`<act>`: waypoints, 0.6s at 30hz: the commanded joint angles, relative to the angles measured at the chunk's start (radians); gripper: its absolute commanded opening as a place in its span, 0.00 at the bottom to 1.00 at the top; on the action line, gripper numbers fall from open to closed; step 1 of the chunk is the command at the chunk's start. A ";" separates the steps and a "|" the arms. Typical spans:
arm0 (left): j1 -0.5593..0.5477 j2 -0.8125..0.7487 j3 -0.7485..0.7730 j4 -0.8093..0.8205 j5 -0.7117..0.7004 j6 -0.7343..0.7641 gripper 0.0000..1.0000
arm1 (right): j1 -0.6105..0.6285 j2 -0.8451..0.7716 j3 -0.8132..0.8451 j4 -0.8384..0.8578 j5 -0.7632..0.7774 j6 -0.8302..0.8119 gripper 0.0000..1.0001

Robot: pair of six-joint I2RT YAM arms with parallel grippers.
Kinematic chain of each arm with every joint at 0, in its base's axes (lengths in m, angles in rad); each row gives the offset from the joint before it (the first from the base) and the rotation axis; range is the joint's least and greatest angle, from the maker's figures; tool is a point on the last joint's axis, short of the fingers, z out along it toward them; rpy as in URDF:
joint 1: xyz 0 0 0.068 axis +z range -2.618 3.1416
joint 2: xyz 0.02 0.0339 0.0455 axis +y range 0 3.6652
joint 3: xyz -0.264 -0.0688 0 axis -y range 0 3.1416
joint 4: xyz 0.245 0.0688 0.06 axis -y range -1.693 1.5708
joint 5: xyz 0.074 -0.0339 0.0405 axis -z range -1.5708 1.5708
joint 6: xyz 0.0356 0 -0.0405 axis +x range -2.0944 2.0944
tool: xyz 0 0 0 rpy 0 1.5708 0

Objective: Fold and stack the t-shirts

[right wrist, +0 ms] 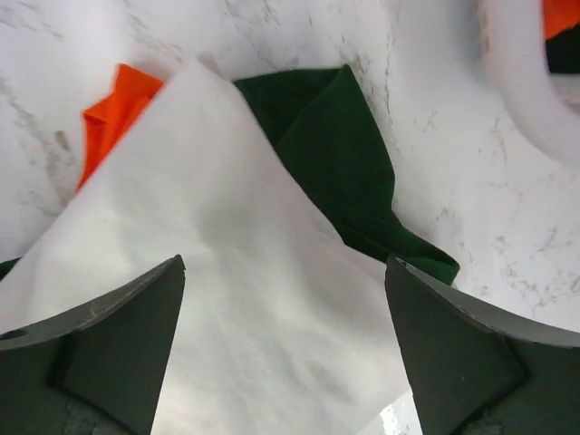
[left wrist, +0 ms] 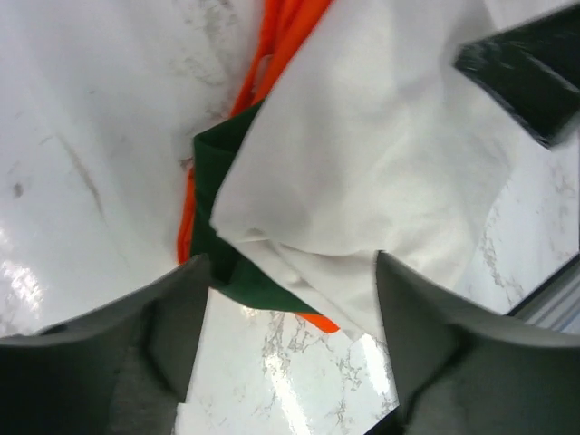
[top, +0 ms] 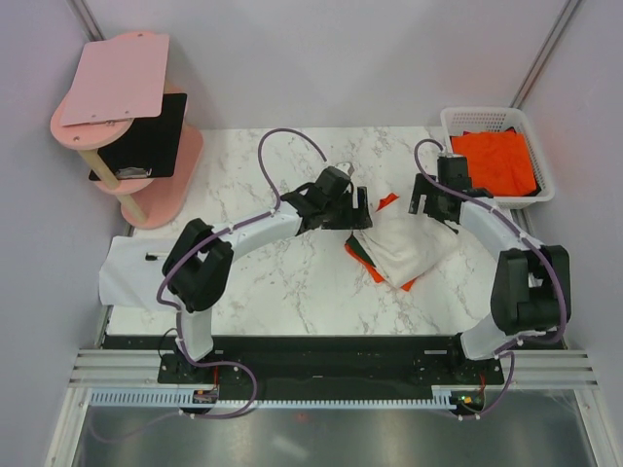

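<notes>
The cream shirt (top: 404,248) is laid folded on the tabletop (top: 273,282), a little right of the middle, in front of the two claws. Under it an orange shirt (left wrist: 290,23) is seen, of which only narrow edges stick out at the near left side and at the far corner. Parts of a dark green cloth are shown along the cream shirt's far edge and its left edge.

The left claw (top: 362,206) is held over the far left corner of this pile. Its jaws are spread apart and nothing is gripped between them. The right claw (top: 421,201) is held over the far right corner, near the white basket (top: 487,115). Its jaws are also opened wide and nothing is held. The fingertips do not touch the cloth.

More orange shirts (top: 496,161) are piled in the basket, which is placed at the far right corner of the tabletop. A white sheet (top: 127,272) is laid at the left edge, and a pink stand (top: 165,199) is placed at the far left.
</notes>
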 commanded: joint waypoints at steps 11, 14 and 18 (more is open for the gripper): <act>0.187 -0.379 -0.143 -0.388 -0.203 0.077 1.00 | 0.184 -0.136 0.037 0.032 -0.202 -0.037 0.00; 0.259 -0.411 -0.186 -0.450 -0.219 0.088 1.00 | 0.252 -0.056 0.074 0.019 -0.248 -0.058 0.00; 0.313 -0.431 -0.241 -0.470 -0.210 0.102 1.00 | 0.349 0.010 0.149 -0.051 -0.246 -0.083 0.00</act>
